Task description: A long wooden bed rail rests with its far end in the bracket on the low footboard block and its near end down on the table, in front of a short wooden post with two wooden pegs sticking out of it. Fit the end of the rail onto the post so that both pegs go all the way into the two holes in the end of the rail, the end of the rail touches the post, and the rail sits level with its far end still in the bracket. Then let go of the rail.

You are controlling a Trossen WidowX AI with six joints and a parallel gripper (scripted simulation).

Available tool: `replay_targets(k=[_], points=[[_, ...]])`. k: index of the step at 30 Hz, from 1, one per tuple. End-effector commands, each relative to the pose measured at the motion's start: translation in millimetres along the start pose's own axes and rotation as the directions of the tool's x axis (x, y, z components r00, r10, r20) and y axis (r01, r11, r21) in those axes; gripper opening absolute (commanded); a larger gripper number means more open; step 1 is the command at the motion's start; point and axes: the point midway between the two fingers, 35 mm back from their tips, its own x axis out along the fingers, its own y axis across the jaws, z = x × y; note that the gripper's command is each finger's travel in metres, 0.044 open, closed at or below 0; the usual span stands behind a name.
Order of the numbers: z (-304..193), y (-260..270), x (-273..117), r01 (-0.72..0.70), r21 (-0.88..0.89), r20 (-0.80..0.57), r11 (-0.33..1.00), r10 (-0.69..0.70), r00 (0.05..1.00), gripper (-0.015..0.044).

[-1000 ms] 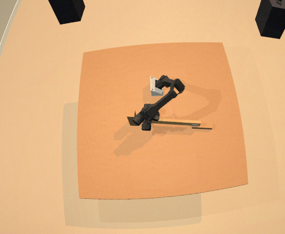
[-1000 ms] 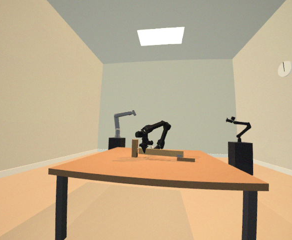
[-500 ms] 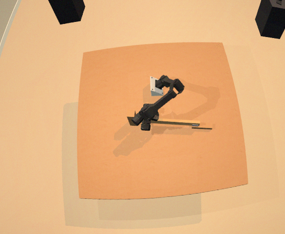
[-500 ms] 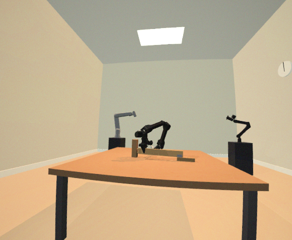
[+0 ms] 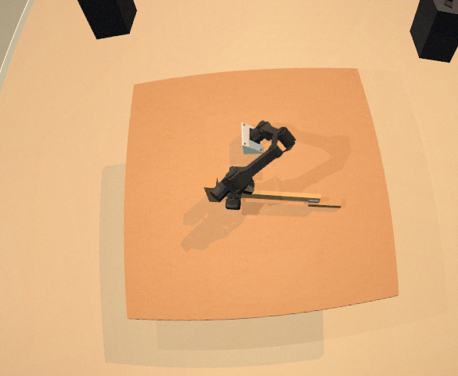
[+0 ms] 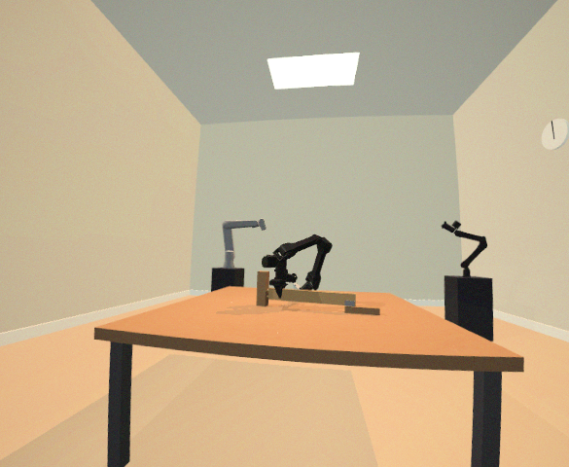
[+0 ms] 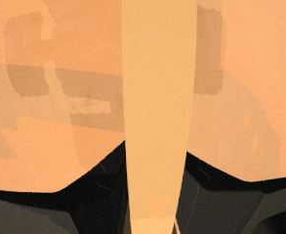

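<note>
The orange table (image 6: pixel 184 321) stands on dark legs. On its top, just beside the claw (image 6: pixel 279 290) on the side away from the arm's base, a short wooden post (image 6: pixel 263 288) stands upright. The long rail (image 6: pixel 319 297) runs off from the claw toward the low footboard block (image 6: pixel 362 310), which lies flat on the top at the rail's far end. Behind the claw, the arm's pale base plate (image 5: pixel 250 139) sits on the top. Soft shadows fall across the surface around the claw.
</note>
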Motion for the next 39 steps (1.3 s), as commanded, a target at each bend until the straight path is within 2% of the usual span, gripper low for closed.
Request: replay_targets(k=[1,39], points=[[-3.7,-2.5,-2.9,0.009,-0.003,-0.009,1.0,-0.009,1.0,0.0],[1.8,-2.6,-6.0,0.009,-0.003,-0.009,1.0,-0.009,1.0,0.0]])
